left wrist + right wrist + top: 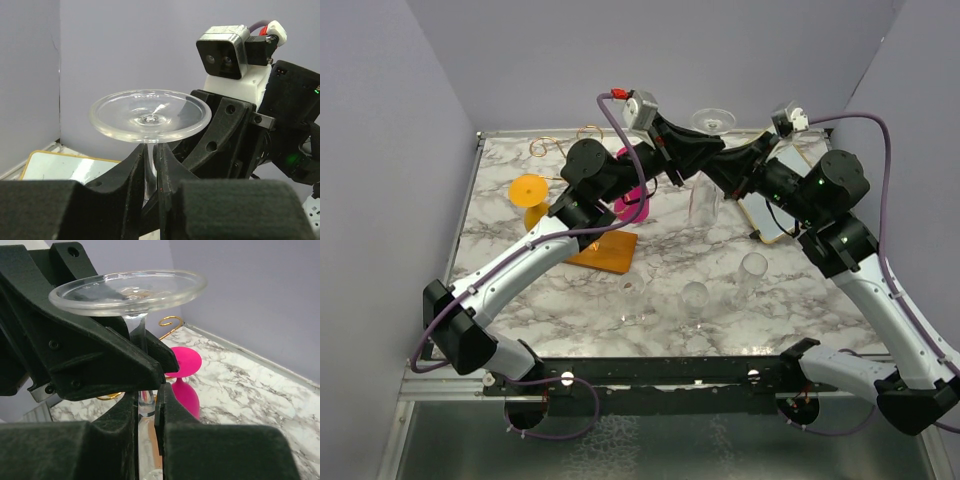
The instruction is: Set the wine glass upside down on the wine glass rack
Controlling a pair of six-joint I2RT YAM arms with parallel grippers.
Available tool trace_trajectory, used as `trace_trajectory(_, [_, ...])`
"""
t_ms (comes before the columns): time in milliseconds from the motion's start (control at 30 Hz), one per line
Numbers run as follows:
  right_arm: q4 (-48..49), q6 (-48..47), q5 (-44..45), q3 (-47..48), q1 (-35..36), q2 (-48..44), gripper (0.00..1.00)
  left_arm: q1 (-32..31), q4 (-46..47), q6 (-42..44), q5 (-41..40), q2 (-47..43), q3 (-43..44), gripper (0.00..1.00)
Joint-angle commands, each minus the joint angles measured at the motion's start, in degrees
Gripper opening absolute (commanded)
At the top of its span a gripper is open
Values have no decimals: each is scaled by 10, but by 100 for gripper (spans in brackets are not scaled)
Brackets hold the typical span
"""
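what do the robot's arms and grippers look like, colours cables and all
Both the left arm and right arm have pale grey links with chunky black joints. A purple cable runs along each. The left gripper and right gripper are black, angular, two-fingered. Each wrist carries a small silver-and-black camera on a white mount.

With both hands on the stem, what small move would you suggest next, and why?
Probably open the left hand and back off. Both hands pinch the stem of the inverted wine glass, left just under the foot, right hand lower. Freeing the upper stem should let it slide into the wine glass rack.
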Motion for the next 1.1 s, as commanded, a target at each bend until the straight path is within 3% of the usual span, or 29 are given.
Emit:
trace_trajectory(0, [58, -23, 54, -25, -5, -21, 1, -3, 23, -26, 2, -35, -7, 24])
trace_trajectory(133, [77, -37, 78, -43, -5, -30, 1, -3, 22, -38, -4, -44, -15, 48])
trace_trajectory(300, [97, -64, 99, -63, -5, -38, 1, -3, 5, -68, -28, -59, -20, 61])
trace_trajectory(567, [148, -131, 88, -115, -5, -64, 1, 8, -110, -271, -69, -36, 58, 65])
trace_trajectory(767, [149, -171, 43, -120, -5, -65, 1, 37, -179, -385, -17, 11, 109, 65])
trace_trajectory(1067, [155, -185, 55, -129, -5, -66, 1, 45, -217, -391, -37, 15, 94, 60])
